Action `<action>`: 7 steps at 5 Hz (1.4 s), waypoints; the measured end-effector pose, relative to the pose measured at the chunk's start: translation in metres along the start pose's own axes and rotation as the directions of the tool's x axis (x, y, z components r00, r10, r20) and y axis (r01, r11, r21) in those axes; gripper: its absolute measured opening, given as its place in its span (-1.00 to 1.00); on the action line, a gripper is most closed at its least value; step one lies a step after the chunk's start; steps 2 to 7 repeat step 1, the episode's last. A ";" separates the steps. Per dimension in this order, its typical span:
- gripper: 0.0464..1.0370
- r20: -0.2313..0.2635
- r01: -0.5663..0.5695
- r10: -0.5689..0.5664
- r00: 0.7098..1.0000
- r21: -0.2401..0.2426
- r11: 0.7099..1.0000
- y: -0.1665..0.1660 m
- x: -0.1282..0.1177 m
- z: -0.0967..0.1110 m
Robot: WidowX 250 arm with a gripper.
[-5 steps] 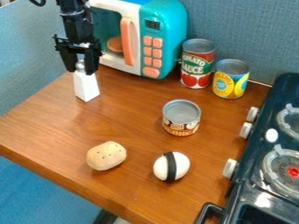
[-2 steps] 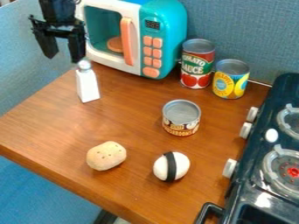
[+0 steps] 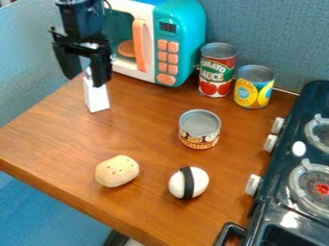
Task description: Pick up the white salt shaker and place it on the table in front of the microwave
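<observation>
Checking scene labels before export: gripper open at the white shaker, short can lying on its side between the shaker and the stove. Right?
One error: the short can isn't on its side. The camera view shows it standing upright, between the white shaker and the stove. The gripper is open at the shaker, as you say.

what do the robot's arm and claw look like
The arm is black, with a blocky, rounded section above the claw. The claw is black too: a wide crossbar with small knobs jutting out, and two thick, dark fingers that narrow toward their tips.
</observation>
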State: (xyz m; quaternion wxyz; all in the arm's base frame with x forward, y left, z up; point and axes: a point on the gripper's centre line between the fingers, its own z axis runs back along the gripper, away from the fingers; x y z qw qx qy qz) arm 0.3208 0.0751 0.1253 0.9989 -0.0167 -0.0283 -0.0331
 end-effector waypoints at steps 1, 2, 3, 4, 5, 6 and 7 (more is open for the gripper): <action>0.93 0.007 0.054 -0.054 0.999 -0.021 0.998 -0.019 0.003 -0.008; 0.93 0.007 0.054 -0.054 0.999 -0.021 0.998 -0.019 0.003 -0.008; 0.93 0.007 0.054 -0.054 0.999 -0.021 0.998 -0.019 0.003 -0.008; 0.93 0.007 0.054 -0.054 0.999 -0.021 0.998 -0.019 0.003 -0.008; 0.93 0.007 0.054 -0.054 0.999 -0.021 0.998 -0.019 0.003 -0.008; 0.93 0.007 0.054 -0.054 0.999 -0.021 0.998 -0.019 0.003 -0.008; 0.93 0.007 0.054 -0.054 0.999 -0.021 0.998 -0.019 0.003 -0.008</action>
